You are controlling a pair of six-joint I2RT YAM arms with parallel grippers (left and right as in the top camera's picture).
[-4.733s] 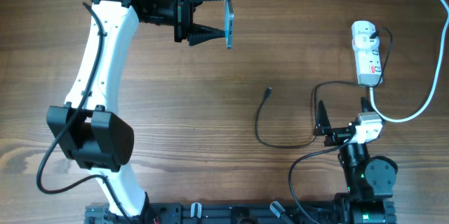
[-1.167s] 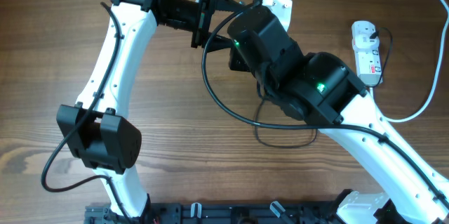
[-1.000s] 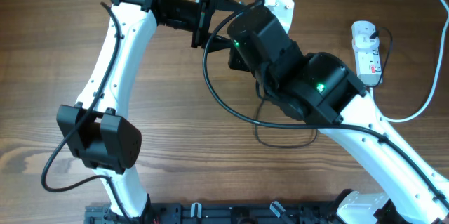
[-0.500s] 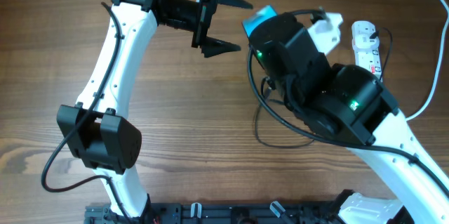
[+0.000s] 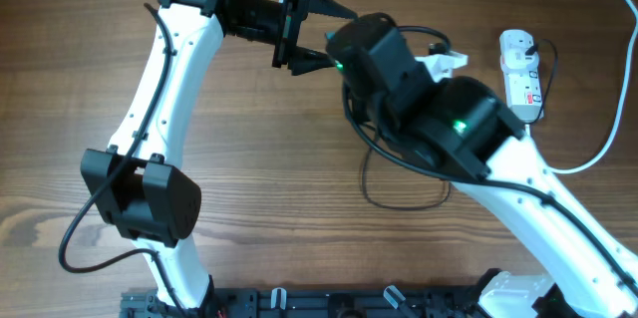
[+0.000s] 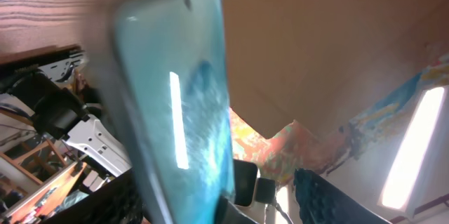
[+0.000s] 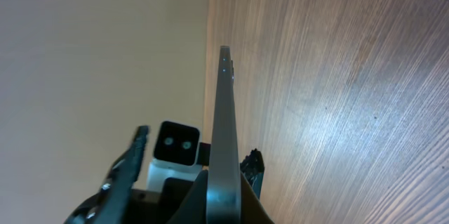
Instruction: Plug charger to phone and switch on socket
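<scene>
Right wrist: right gripper (image 7: 224,206) jaws are clamping the phone (image 7: 223,126) edge-on; left gripper (image 5: 317,31) jaws are gaping. Judging it rigid, slick, fragile; gripping flat faces, not rims.

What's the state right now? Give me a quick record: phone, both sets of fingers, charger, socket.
phone: held off the table, edge-on in the right wrist view
right gripper: fingers shut on the phone
left gripper: fingers open, spread to either side of the phone
charger: loop lying on the table; tip hidden under the right arm; no cable seen at the phone
socket: on the table at the far right, plug inserted; switch position too small to tell
</scene>
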